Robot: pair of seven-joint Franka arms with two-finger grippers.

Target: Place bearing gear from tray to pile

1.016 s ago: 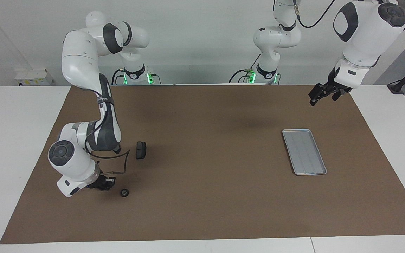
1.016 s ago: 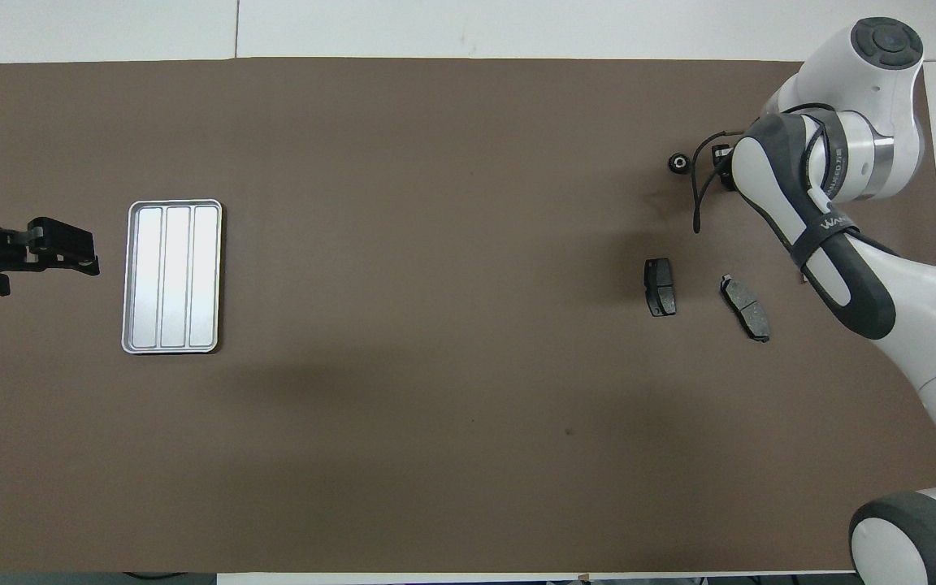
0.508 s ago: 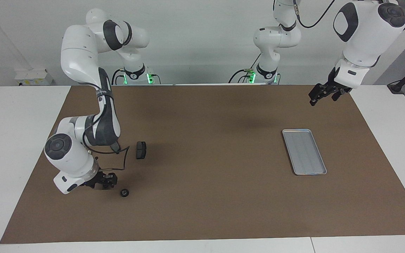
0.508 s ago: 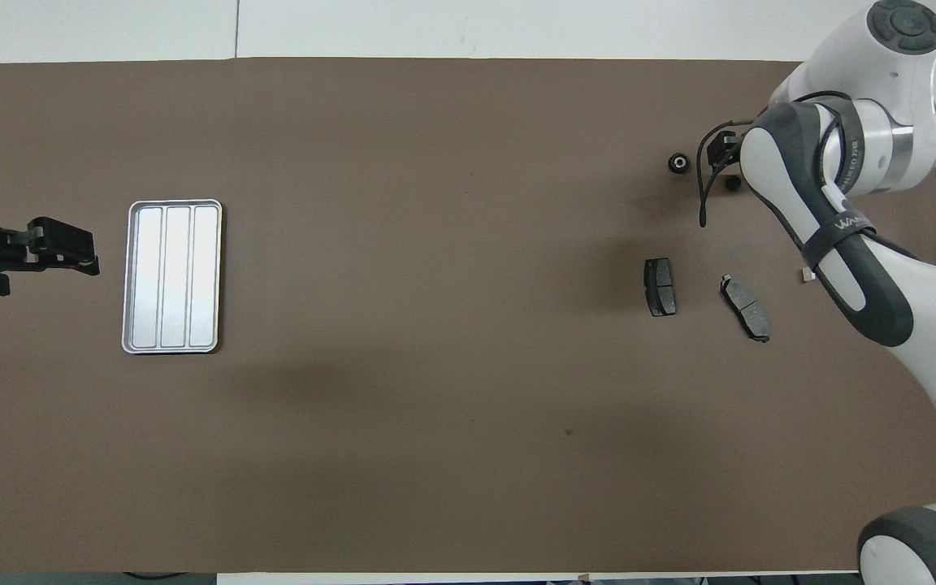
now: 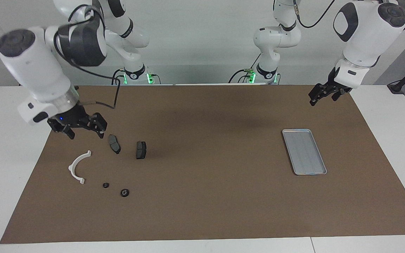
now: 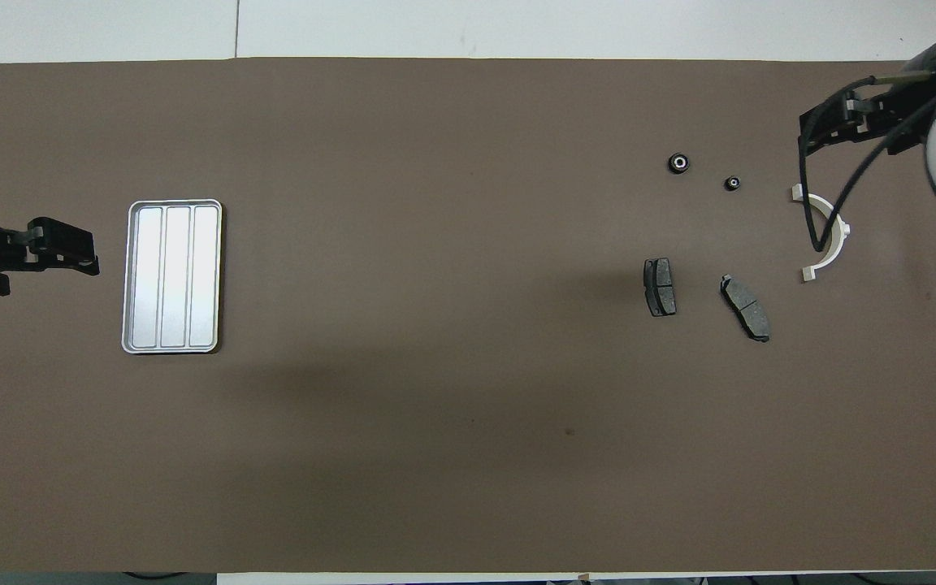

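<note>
Compared with 0.5 s ago, the right pincer has lifted well clear of the tabletop and now hangs in the air over the mat's edge toward the right arm's end, above the spot near the white arc and the smaller round part; its fingers are spread apart and nothing is between them. Where it was working, 2 small dark round parts lie free on the mat: the smaller one, which I take to be the bearing gear just set down, and a slightly larger ring beside it that lay there already. Both sit farther from the robots than the white arc and the 2 brake pads, the second pad resting next to the first, so the small part now belongs to the pile. The tray at the left arm's end of the tabletop holds nothing that shows in either view. The left pincer waits in the air over the mat near that end, unchanged from 1 s ago, fingers parted and carrying nothing. Judged from this layout, the placing step is done and the right arm is pulling back; with the tray bare, nothing seems left to move.
</note>
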